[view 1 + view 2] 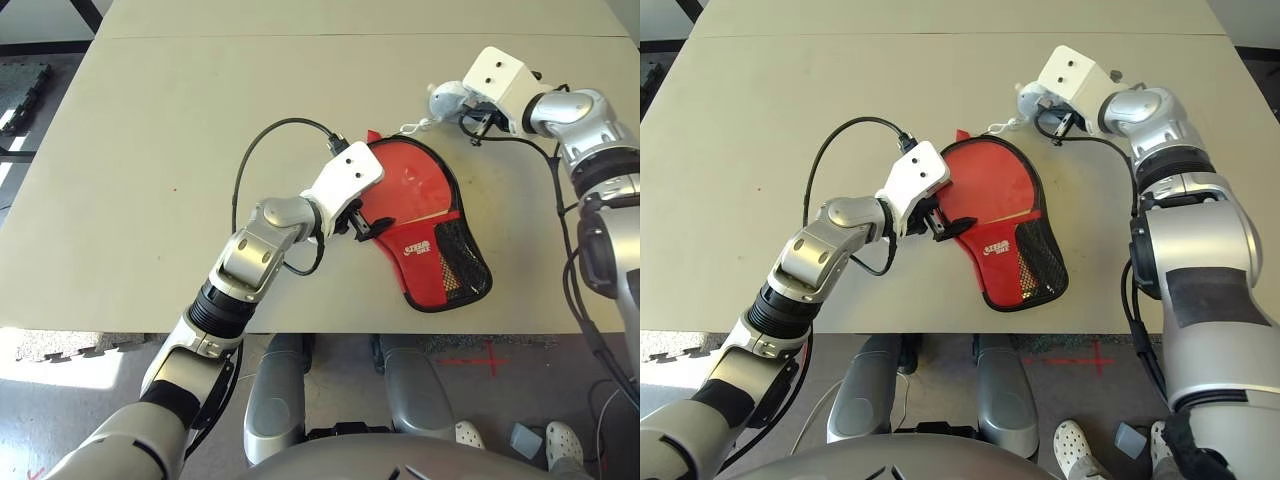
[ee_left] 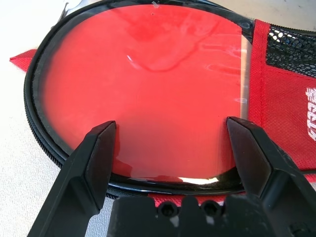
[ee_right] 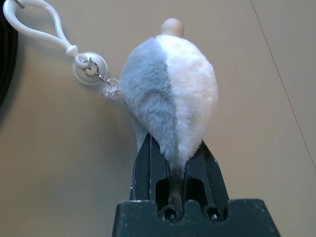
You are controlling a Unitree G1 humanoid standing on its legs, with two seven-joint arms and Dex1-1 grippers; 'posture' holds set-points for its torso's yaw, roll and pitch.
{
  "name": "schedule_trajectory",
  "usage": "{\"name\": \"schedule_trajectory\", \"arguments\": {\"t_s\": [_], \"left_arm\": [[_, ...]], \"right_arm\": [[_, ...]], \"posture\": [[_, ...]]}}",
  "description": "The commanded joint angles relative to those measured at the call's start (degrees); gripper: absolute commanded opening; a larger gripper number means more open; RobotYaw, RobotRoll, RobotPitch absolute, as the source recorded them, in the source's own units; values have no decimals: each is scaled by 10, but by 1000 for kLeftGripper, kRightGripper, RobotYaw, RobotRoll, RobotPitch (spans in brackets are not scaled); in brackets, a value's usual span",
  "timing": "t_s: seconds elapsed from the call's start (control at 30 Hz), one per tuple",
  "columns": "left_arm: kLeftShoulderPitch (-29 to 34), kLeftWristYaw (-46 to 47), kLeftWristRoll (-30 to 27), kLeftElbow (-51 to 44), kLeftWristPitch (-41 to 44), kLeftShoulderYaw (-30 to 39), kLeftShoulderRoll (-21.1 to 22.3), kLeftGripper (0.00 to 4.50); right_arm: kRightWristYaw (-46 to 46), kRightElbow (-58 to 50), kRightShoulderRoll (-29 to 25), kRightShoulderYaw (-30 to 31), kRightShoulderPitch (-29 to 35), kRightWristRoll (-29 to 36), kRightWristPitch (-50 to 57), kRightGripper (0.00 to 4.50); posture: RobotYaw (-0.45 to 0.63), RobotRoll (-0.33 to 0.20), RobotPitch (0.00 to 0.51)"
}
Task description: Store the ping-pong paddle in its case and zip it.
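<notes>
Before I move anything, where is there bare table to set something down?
The table is bare left of the left gripper, and beyond the case toward the far edge. It is crowded between the case and the right gripper, which is shut on the grey-and-white plush; its white clip lies there.

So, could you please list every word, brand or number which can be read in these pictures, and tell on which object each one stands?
A white mark, perhaps a brand logo, on the red fabric of the case: its letters are too small and blurred to read for certain, and a second, smaller line below is also unreadable.
I can read no other word or number.
</notes>
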Motion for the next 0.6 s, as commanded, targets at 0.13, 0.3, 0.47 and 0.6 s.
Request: {"name": "schedule_trajectory", "arguments": {"t_s": [0.13, 0.3, 0.47, 0.6], "left_arm": [[21, -9, -3, 58, 24, -40, -7, 4500], [18, -6, -2, 69, 18, -38, -13, 4500], [19, -6, 0, 78, 10, -38, -15, 4500], [17, -5, 1, 88, 3, -40, -18, 4500]], "right_arm": [[91, -6, -70, 13, -3, -12, -2, 17], [222, -13, -122, 35, -14, -22, 3, 16], [363, -25, -151, 29, -21, -2, 30, 15], [461, -39, -175, 27, -18, 12, 55, 14]], "posture": [[-44, 0, 313], [-55, 0, 306], [-70, 0, 297], [-79, 0, 290]]}}
